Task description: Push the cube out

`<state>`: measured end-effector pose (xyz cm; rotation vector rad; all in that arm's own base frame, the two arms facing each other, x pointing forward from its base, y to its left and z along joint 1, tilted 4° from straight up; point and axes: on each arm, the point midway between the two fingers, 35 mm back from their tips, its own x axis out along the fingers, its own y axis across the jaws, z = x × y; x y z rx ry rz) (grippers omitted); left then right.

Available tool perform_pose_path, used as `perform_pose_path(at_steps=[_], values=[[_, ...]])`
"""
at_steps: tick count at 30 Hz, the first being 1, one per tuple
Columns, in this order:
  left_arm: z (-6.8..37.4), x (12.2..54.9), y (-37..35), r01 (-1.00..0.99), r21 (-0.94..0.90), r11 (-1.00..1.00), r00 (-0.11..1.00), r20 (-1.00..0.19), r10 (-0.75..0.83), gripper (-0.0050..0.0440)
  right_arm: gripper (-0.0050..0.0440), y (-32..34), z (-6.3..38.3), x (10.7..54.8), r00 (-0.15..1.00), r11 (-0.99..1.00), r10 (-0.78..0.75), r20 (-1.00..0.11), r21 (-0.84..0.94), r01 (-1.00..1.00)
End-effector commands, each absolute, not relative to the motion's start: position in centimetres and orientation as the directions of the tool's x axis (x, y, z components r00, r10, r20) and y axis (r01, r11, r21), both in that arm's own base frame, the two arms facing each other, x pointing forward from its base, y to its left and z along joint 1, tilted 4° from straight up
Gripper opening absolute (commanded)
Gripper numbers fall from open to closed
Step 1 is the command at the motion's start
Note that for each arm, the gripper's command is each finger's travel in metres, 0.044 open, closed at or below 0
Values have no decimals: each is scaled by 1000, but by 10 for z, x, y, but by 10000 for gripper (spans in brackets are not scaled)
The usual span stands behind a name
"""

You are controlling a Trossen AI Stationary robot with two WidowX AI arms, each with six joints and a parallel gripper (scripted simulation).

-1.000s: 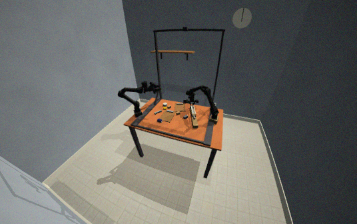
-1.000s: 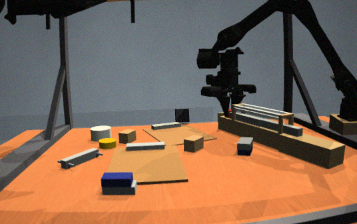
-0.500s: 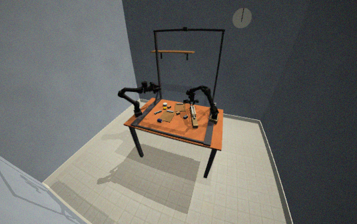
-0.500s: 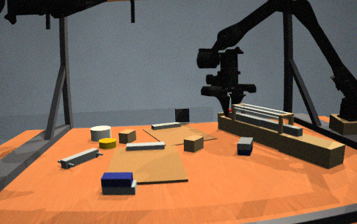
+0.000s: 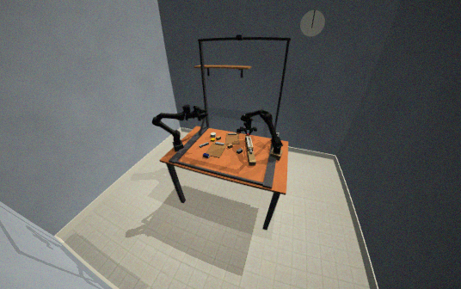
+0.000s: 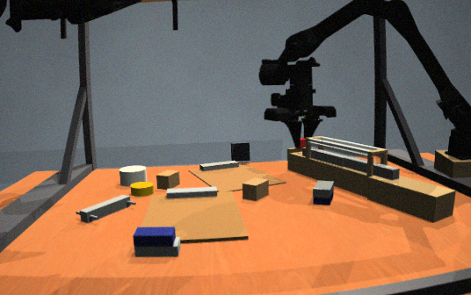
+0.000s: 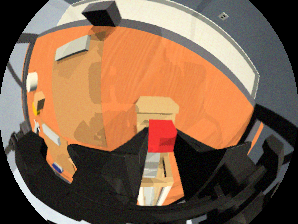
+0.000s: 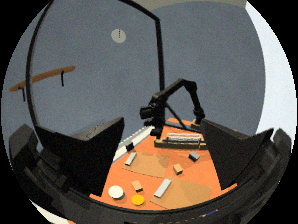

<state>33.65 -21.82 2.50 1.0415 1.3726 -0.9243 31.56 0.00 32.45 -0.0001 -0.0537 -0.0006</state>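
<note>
The red cube (image 7: 161,135) (image 6: 302,142) is held at the far end of the long tan channel (image 6: 395,193) (image 5: 248,154) (image 8: 180,142), just above the short ledge (image 7: 156,107) beyond the roof rails. My left gripper (image 7: 159,131) (image 6: 305,137) (image 5: 247,130) points straight down over that end and is shut on the cube, one finger on each side. A grey bar (image 6: 351,160) lies inside the channel under the rails. My right gripper (image 5: 202,113) is open and empty, held high off the table's opposite side and facing the scene.
On the orange table (image 6: 307,246) lie two cardboard sheets (image 6: 198,217), a white cylinder (image 6: 133,175), a yellow disc (image 6: 141,188), tan blocks (image 6: 255,189), grey bars (image 6: 192,191), blue-and-grey blocks (image 6: 155,241) (image 6: 323,191) and a black cube (image 6: 240,152). Frame posts stand at the back.
</note>
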Motion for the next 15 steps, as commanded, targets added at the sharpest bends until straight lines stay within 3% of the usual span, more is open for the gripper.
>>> perform_pose_path(at_steps=[1,9,15], values=[[39,341,-221,949,54,309,39,-998,56,0,400,0,331,314,998,1000,-2,70,6,2],[58,343,-220,949,60,310,47,-998,51,0,400,0,331,314,998,1000,-2,70,6,2],[107,345,-215,947,76,311,67,-997,38,0,400,0,331,314,998,1000,-2,70,6,2]])
